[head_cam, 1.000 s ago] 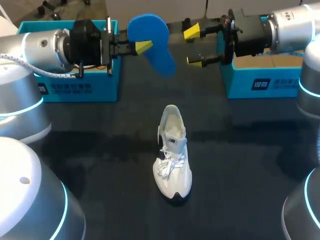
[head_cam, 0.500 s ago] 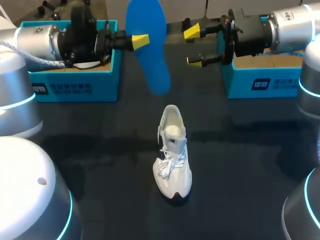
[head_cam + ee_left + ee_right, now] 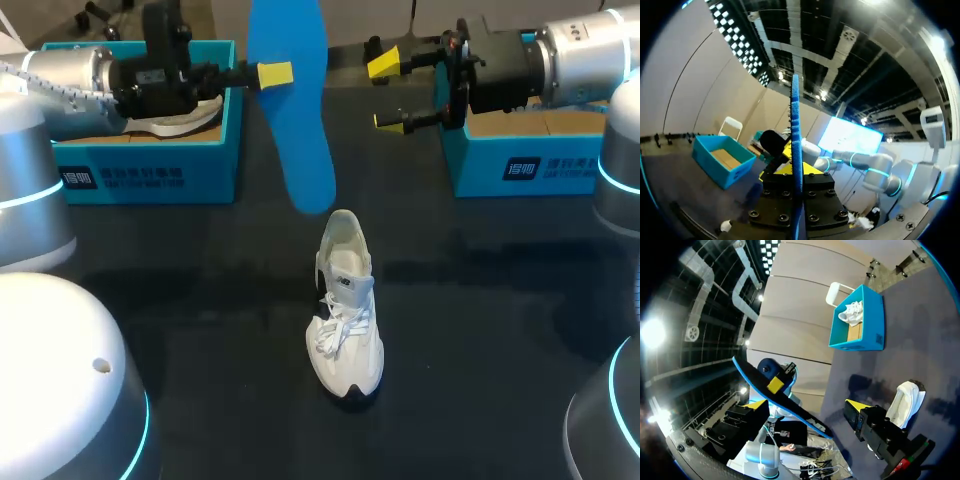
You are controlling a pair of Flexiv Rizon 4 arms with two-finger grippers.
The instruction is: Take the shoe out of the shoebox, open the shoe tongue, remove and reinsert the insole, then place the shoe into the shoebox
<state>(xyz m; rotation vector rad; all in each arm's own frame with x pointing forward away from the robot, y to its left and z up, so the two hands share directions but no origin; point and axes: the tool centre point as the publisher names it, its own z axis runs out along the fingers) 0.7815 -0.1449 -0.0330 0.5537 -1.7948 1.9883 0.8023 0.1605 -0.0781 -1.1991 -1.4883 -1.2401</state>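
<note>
We count one blue insole (image 3: 300, 150), clamped in our left pincer (image 3: 272, 74) just behind the white shoe (image 3: 345, 300) on the dark surface (image 3: 480, 330). Our right pincer (image 3: 388, 93) gapes empty to the right of it. Two teal boxes flank it: the left shoebox (image 3: 150, 175) holds a second shoe (image 3: 185, 115), opposite the right shoebox (image 3: 520, 165).

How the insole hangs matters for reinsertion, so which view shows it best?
The head view: the blue insole shows its broad face, held by the left gripper, hanging toward the white shoe. The left wrist view gives only its thin edge; the right wrist view shows it slanted, mostly its dark side.
</note>
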